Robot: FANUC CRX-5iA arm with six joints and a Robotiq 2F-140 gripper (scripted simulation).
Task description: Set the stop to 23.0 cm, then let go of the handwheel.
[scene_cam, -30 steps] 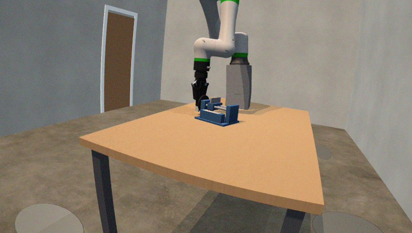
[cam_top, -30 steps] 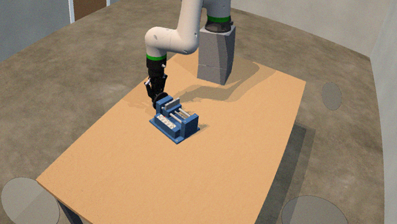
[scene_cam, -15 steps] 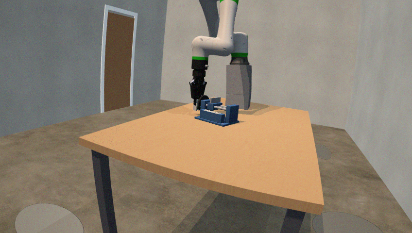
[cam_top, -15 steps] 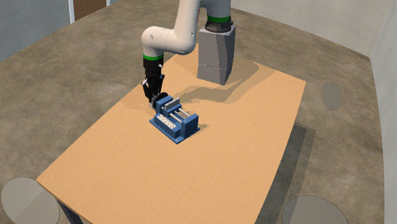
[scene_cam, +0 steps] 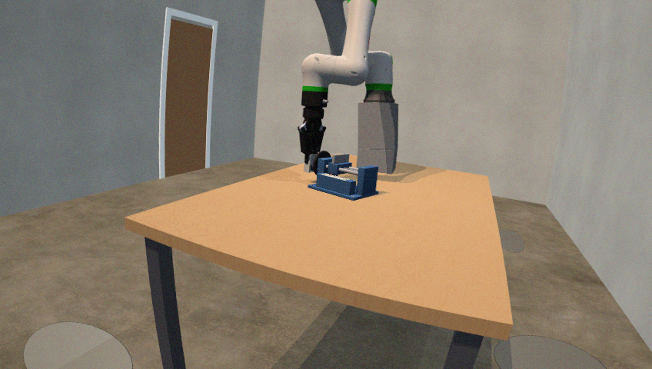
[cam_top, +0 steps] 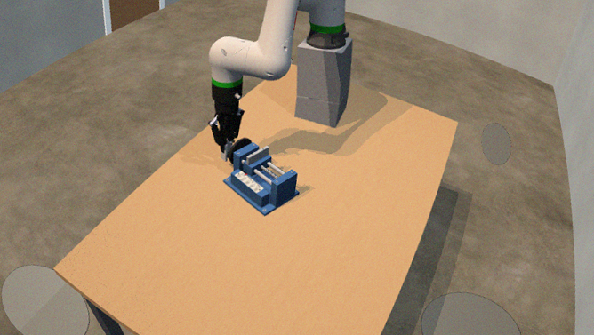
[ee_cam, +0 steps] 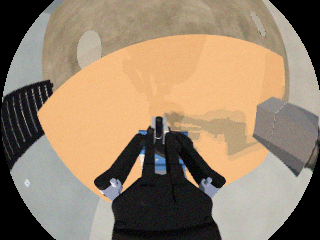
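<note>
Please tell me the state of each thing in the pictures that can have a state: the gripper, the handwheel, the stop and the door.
gripper: shut on the handwheel, not yet released.
handwheel: black, gripped at the end of the blue fixture.
stop: grey plate, upright on the rods, near the handwheel end; its reading cannot be told.
door: closed.
</note>
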